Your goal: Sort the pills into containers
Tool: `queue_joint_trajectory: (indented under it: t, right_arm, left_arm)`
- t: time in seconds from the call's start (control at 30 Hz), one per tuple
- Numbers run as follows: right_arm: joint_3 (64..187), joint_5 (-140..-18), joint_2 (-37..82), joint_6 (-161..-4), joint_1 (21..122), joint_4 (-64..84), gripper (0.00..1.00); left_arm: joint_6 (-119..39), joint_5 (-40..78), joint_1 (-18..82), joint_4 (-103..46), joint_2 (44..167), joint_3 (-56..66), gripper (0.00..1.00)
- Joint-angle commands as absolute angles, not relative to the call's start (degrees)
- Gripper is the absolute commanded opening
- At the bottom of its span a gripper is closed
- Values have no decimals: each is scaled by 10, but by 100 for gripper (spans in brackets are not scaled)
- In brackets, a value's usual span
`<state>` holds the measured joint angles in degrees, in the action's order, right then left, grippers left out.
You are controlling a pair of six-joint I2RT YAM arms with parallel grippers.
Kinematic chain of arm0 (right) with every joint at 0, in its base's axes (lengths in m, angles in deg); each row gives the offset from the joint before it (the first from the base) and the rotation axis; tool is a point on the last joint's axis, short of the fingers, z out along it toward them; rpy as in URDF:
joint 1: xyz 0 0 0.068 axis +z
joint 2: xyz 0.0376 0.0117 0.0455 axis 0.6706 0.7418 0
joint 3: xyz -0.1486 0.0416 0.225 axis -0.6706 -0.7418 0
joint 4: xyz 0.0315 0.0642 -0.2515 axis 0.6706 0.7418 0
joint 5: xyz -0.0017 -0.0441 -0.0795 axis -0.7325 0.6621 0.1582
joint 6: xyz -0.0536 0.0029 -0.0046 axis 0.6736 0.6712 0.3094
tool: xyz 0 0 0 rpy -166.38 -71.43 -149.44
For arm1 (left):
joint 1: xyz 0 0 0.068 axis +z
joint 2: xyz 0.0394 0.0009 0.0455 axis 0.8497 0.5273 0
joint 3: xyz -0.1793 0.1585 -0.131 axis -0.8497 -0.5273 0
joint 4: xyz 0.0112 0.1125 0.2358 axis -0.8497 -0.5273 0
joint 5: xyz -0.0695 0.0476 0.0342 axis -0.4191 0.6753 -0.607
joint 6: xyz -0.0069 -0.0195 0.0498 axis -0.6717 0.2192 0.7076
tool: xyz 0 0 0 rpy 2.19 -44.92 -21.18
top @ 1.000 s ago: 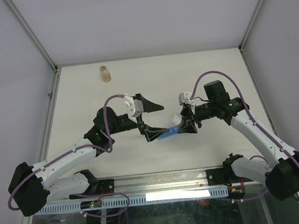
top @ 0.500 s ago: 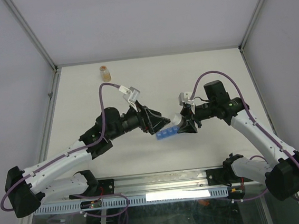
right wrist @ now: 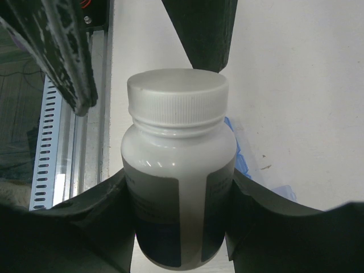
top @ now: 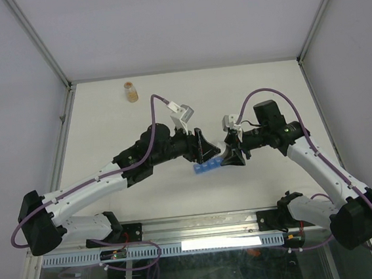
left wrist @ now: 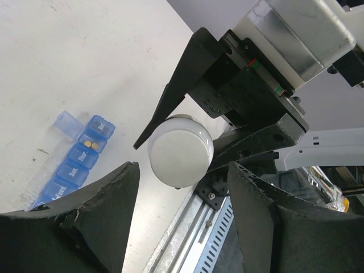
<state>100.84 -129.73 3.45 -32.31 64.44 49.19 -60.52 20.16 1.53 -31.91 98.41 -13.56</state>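
Observation:
My right gripper (top: 230, 156) is shut on a white bottle (right wrist: 179, 187) with a white ribbed cap (right wrist: 177, 96), held tilted above the table. My left gripper (left wrist: 183, 170) faces that cap (left wrist: 181, 151) end-on; its open jaws stand either side of the cap with a gap on each side. The containers (top: 206, 168), a translucent-blue strip, lie on the table just below the bottle. In the left wrist view the containers (left wrist: 77, 162) show one lid flipped open and two small tan pills (left wrist: 90, 145) in a compartment. The bottle hides most of the strip in the right wrist view.
A small amber bottle (top: 129, 91) stands far back left on the white table (top: 254, 93). A metal rail (top: 201, 225) runs along the near edge between the arm bases. Frame posts border the table's sides.
My left arm has swung right toward the held bottle, and its jaws have narrowed from wide open to close around the cap. The right arm and bottle have stayed put.

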Motion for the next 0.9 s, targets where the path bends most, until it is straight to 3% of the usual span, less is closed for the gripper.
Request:
queue_joint_trajectory:
  t: [0.0, 0.57, 0.87]
  right_arm:
    - [1023, -1309, 31, -324, 643, 468, 0]
    - [1024, -1311, 29, -324, 644, 470, 0]
    - [1025, -1315, 26, -323, 645, 470, 0]
  left_arm:
    - [-587, 173, 11, -315, 992, -101, 62]
    - [-553, 120, 12, -313, 1017, -87, 34]
    - [-301, -136, 36, -279, 1037, -100, 30]
